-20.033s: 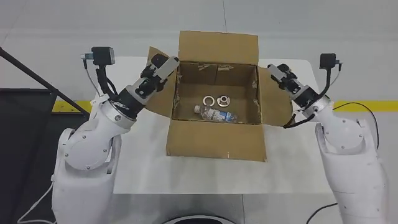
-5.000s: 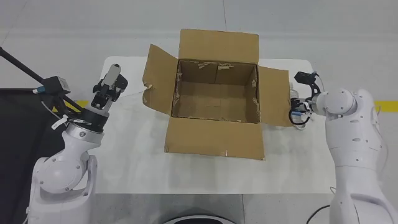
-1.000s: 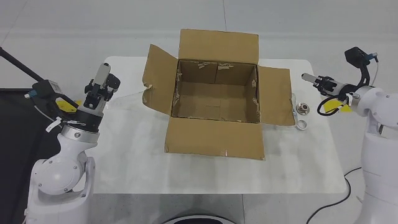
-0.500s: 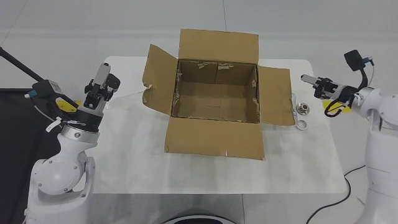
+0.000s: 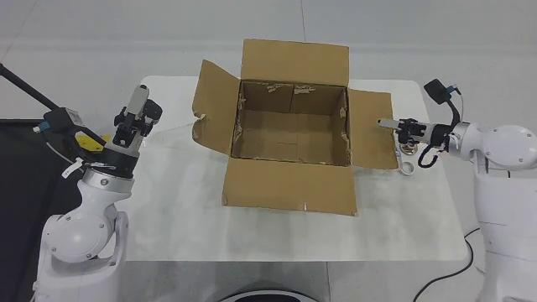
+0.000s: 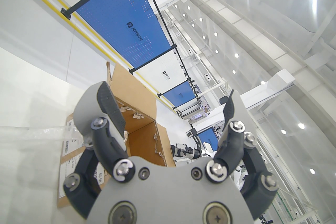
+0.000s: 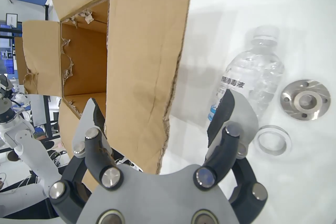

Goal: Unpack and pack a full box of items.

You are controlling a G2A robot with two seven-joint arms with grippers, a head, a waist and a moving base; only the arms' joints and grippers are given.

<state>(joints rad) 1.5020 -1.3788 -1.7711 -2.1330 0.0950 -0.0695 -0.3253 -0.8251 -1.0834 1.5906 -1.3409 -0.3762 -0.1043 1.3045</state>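
The cardboard box stands open in the middle of the table with a bare floor and all flaps spread. Beside its right flap lie a clear water bottle, a metal flange and a metal ring; the ring also shows from above. My right gripper hangs open over the outer edge of that flap, with nothing between its fingers. My left gripper is open and raised over the table's left side, well apart from the box.
The white table has free surface in front of and to the left of the box. A black stand and dark mat sit beyond the table's left edge.
My right arm has swung in from the table's right edge toward the box, and its gripper now hovers at the right flap. The left arm has swung away from the box.
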